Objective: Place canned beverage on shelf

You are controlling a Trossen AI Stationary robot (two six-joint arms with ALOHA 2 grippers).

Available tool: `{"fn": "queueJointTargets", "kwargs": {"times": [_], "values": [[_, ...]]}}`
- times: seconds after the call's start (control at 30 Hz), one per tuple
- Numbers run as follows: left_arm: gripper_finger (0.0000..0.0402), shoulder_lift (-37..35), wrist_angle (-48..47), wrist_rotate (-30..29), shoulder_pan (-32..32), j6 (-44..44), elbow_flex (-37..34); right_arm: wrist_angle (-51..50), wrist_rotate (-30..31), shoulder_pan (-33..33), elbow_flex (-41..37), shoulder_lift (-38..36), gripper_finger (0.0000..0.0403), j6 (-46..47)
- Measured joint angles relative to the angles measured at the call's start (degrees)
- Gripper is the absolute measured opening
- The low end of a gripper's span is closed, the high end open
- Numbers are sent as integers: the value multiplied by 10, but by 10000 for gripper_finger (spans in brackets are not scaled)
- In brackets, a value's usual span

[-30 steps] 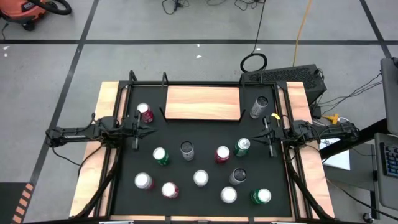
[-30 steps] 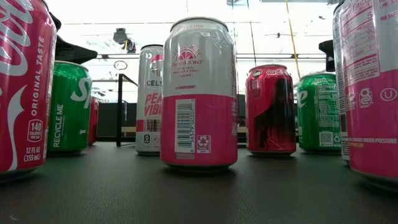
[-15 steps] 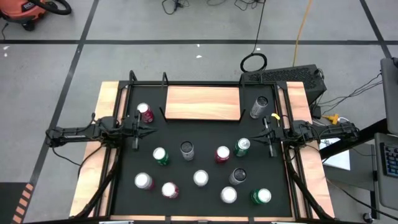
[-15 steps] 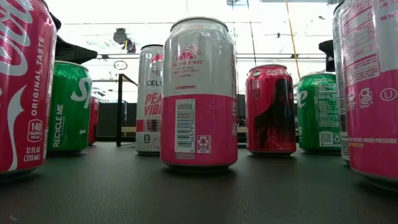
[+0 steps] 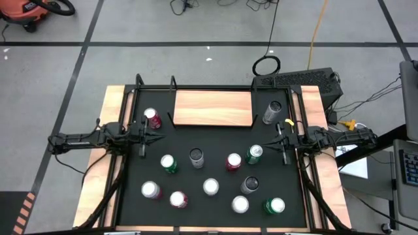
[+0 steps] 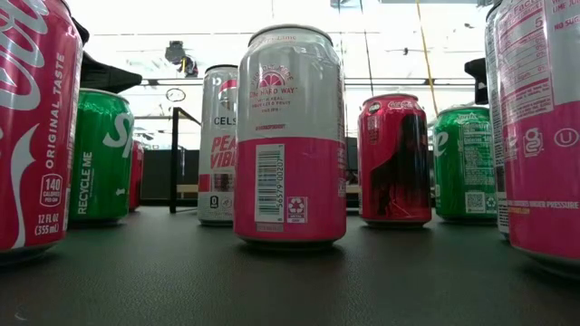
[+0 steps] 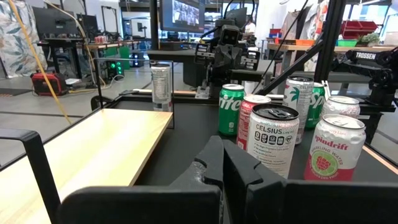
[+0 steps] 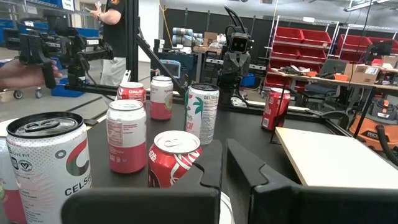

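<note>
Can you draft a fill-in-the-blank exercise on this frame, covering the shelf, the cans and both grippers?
1. The number of cans standing on the shelf is ____.
2. The left gripper and the right gripper both have their fingers ____.
3. The tall silver can stands alone beside the shelf on the ____ arm's side.
4. All the cans rest on a mat whose colour is ____.

Missing words: zero; shut; right; black
</note>
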Motion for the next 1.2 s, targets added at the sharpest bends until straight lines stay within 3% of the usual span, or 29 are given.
{"fn": "queueJointTargets", "kwargs": {"times": [0.83, 1.03, 1.2], "values": [[0, 0, 0, 0, 0, 0, 0, 0, 2, 0, 0, 0, 0, 0], [0, 0, 20, -2, 0, 14, 1, 0, 1, 0, 0, 0, 0, 31], [0, 0, 12, -3, 0, -28, 15, 0, 1, 0, 0, 0, 0, 70]]}}
